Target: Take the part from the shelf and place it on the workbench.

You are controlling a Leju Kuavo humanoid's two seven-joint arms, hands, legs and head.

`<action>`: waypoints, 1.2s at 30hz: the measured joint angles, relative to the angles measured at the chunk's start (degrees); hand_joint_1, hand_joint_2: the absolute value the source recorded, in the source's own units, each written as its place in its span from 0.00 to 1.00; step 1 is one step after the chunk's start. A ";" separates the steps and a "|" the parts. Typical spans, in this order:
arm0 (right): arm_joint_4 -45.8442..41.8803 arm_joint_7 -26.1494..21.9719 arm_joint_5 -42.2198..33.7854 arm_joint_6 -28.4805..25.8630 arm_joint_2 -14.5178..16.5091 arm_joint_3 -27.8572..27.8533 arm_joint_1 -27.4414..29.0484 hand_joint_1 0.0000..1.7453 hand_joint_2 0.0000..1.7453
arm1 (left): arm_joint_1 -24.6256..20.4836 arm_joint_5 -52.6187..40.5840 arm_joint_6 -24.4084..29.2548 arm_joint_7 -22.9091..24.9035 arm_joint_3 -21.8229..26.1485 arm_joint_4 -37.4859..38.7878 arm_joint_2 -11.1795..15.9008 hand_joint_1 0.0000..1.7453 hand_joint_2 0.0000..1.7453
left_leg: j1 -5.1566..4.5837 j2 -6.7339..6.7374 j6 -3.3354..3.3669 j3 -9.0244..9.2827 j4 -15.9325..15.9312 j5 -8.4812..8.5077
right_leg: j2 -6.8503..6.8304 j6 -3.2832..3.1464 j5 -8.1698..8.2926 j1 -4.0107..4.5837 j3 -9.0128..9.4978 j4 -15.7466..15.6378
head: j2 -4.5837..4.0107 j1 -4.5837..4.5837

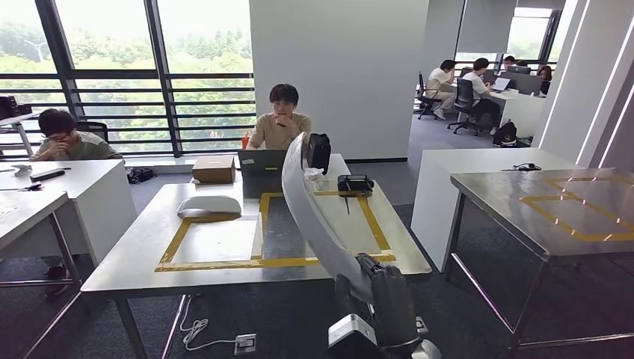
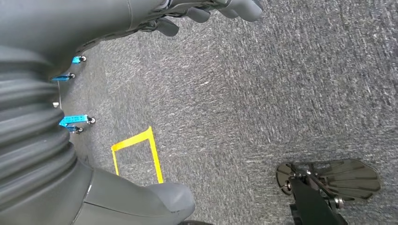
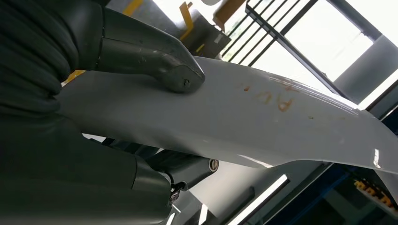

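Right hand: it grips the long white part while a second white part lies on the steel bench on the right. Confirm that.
One detail is wrong. The right hand does grip the long white part, but the second white part lies on the taped workbench ahead, not on the steel bench to the right. The head view shows it.

The part (image 3: 263, 119) looks like smooth, glossy white plastic; the workbench (image 1: 127, 262) top is dull brushed metal; the floor (image 2: 263, 93) is rough grey carpet.
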 joint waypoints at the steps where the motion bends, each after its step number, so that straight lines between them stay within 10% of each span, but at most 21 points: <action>1: 0.01 0.28 0.33 0.38 -0.01 -0.21 -0.73 1.00 1.00 | -0.06 0.25 -0.01 -0.02 0.00 0.00 -0.02 0.00 1.00 | 0.00 0.01 -0.02 0.00 0.00 0.03 | 0.01 0.02 0.02 0.01 0.01 0.00 | 0.00 -0.01; 16: 1.27 1.61 1.92 2.10 0.58 -0.56 -7.62 1.00 1.00 | -0.24 0.97 -0.15 -0.92 0.02 0.01 0.00 0.00 1.00 | -0.23 -0.14 1.01 -0.03 -0.44 0.06 | 0.11 1.13 -0.18 -0.59 -0.16 0.22 | 0.00 -0.01; 22: 2.43 1.61 1.67 2.81 0.53 -0.55 -8.31 1.00 1.00 | -0.51 0.97 -0.15 -1.06 0.02 0.03 0.01 0.00 1.00 | 0.14 -0.73 1.64 0.27 -0.96 0.26 | 1.82 1.67 -6.84 -0.71 -8.92 16.59 | 0.00 0.08; 27: 2.87 1.56 1.58 2.81 0.48 -0.51 -8.50 1.00 1.00 | -0.53 0.97 -0.15 -1.15 0.02 0.09 -0.03 0.00 1.00 | 0.21 -1.63 0.18 0.20 -0.01 -0.55 | 2.00 1.08 0.77 -0.76 -3.14 2.52 | 0.00 0.09; 32: 3.26 1.42 1.18 2.80 0.49 -0.37 -8.72 1.00 1.00 | -0.39 1.02 0.07 -1.50 0.04 0.10 -0.01 0.00 1.00 | 0.40 -1.52 -1.83 0.02 0.59 -1.37 | 2.01 -0.92 0.73 -0.52 -2.14 0.84 | 0.00 0.02; 36: 3.62 1.19 0.99 2.82 0.50 -0.22 -8.75 1.00 1.00 | -0.14 1.44 0.36 -1.67 0.10 0.17 -0.05 0.00 1.00 | 0.48 -0.92 -2.42 -6.68 13.23 -6.41 | 1.75 -1.98 0.13 -0.49 -1.15 0.60 | 0.00 -0.14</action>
